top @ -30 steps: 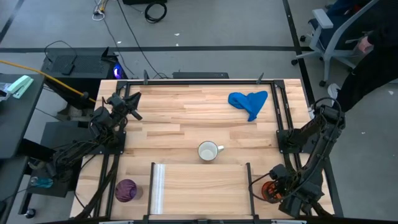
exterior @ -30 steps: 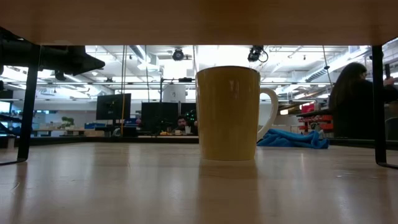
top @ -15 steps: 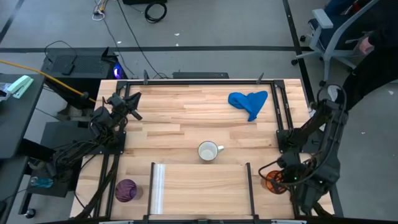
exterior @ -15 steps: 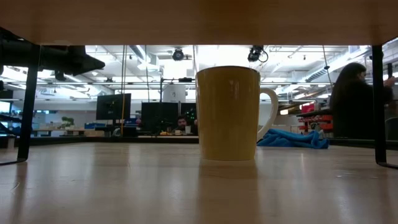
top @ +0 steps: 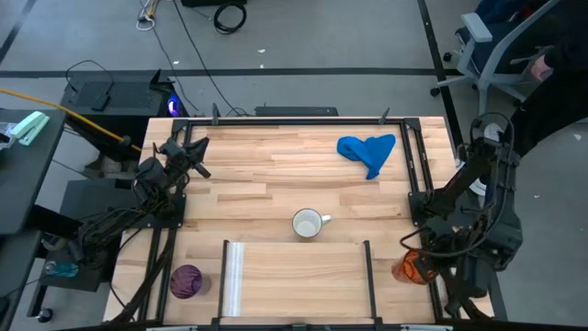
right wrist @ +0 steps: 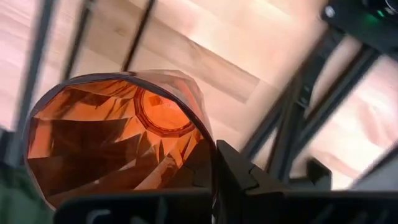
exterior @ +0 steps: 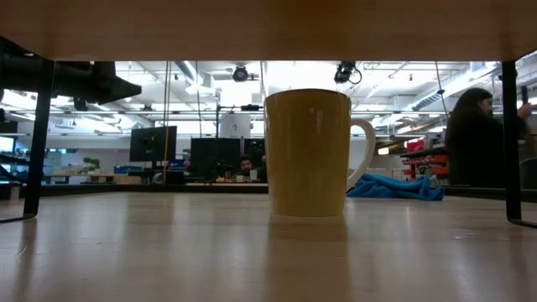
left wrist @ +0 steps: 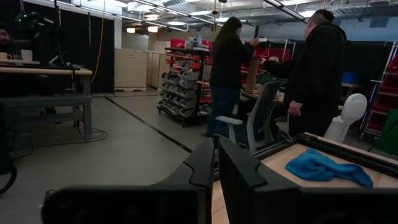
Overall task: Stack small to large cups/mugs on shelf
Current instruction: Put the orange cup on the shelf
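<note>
The orange patterned cup (top: 409, 268) is at the near right, beside the shelf's dark post (top: 368, 269), and my right gripper (top: 424, 267) is shut on it. It fills the left half of the right wrist view (right wrist: 118, 143). The white mug (top: 308, 223) stands upright on its base mid-table, its handle toward the right; it also shows in the low view (exterior: 309, 151). The purple patterned cup (top: 186, 280) stands at the near left, outside the pale strip (top: 232, 276). The wooden shelf board (top: 299, 276) lies between strip and post. My left gripper (top: 196, 154) is shut and empty at the far left. My right gripper holds the orange cup by its rim wall (right wrist: 208, 140), on the side toward the arm. One finger (right wrist: 239, 174) lies outside the wall; a dark shape just inside the wall seems to be the other. The fingers come from above, and the cup's mouth faces the wrist camera.
A crumpled blue cloth (top: 367, 150) lies at the far right of the table. Black frame rails (top: 415, 165) run along the table's sides. People stand and sit in the room beyond the table (left wrist: 311, 68).
My right gripper has gone a little toward the table's right and far edges, staying shut on the orange cup, which has moved with it away from the near edge. The arm's upper part has swung toward the right.
</note>
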You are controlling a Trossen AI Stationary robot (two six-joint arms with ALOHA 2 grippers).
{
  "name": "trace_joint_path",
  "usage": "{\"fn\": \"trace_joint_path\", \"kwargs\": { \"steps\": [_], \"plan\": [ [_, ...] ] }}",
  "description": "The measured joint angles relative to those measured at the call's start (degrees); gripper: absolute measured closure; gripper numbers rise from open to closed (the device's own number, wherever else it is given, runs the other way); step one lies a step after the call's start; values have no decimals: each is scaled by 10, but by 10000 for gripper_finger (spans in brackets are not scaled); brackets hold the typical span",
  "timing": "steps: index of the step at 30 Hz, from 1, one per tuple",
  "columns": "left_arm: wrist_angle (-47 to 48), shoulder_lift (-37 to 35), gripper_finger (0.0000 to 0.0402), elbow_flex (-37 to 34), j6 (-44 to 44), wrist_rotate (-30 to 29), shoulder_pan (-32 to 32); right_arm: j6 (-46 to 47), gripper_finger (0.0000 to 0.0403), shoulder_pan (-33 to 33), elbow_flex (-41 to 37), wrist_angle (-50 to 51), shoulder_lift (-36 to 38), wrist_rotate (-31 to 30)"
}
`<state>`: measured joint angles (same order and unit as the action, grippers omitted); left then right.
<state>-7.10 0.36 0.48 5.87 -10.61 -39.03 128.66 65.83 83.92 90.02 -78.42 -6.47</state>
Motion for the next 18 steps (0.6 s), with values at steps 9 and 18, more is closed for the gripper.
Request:
{"fn": "trace_joint_path", "kwargs": {
  "steps": [9,18],
  "plan": [
    [13,0,367,0,15,0,0,-19,397,22,0,0,41,-123],
    [14,0,375,0,15,0,0,-84,397,14,0,0,63,-259]
  ]
}}
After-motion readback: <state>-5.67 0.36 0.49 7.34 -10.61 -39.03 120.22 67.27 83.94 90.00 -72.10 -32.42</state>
